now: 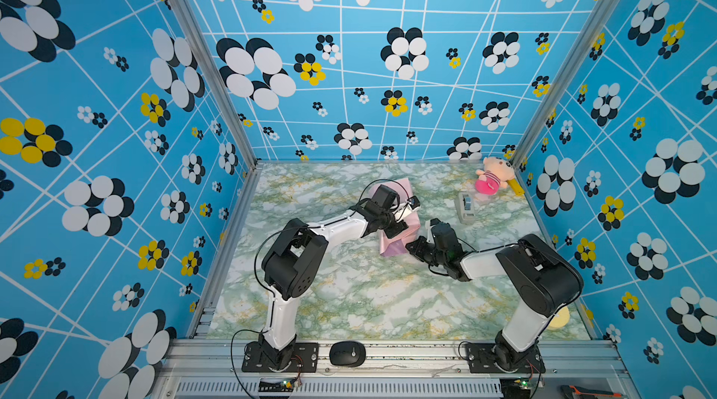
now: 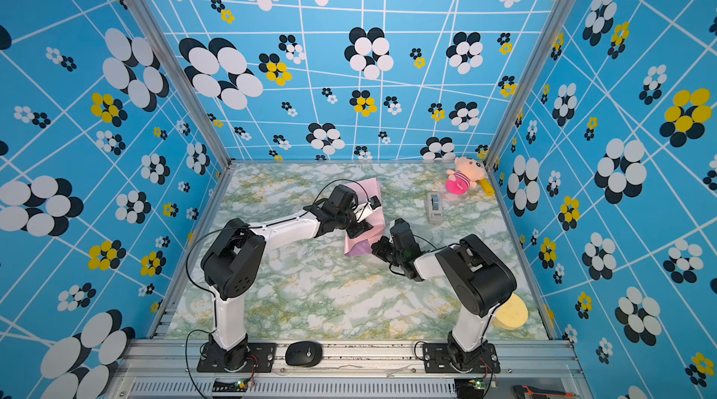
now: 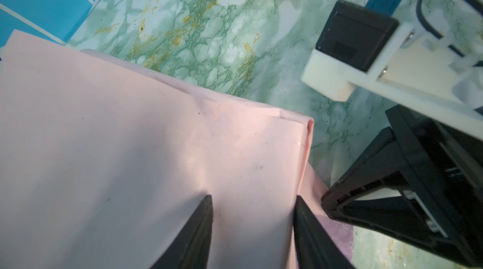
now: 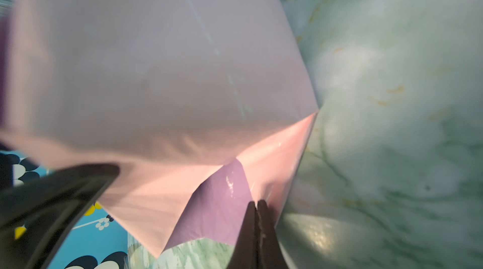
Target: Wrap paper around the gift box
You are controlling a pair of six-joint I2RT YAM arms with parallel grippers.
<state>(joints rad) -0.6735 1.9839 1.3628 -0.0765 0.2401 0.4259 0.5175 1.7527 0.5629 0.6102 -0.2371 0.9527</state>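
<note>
Pinching paper edge, right gripper, table beside

Pink-and-lilac paper, green marbled table, blue flower-print walls

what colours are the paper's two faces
The paper is pale pink and lilac-purple; right wrist view.

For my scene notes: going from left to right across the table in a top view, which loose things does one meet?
pink and lilac paper → grey tape dispenser → pink plush toy → yellow stick → pale yellow disc, partly hidden behind the right arm.
</note>
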